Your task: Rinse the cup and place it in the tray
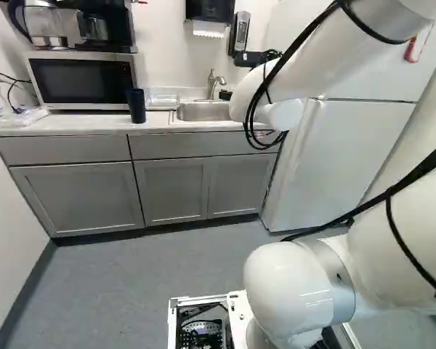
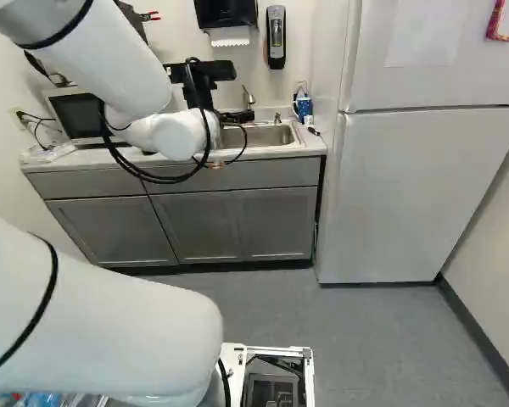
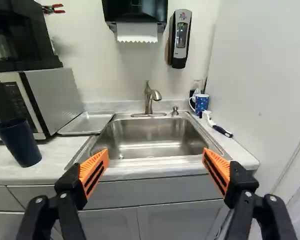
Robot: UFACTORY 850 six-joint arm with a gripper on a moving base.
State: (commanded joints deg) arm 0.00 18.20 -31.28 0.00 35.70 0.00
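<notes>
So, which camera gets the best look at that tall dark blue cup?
The wrist view: the cup stands there large and whole, its rim plain to see. The left base view shows it whole too, but smaller, beside the microwave. The right base view doesn't show it; the arm blocks part of the counter.

Cup [image 3: 21, 144] navy; tray [image 3: 85, 124] silver; mug [image 3: 202, 103] blue, white-spotted; pads [image 3: 92, 170] orange, black-striped; cabinets [image 1: 80, 200] grey.

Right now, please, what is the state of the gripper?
Gripper: open, holding nothing; its orange pads stand wide apart.
</notes>
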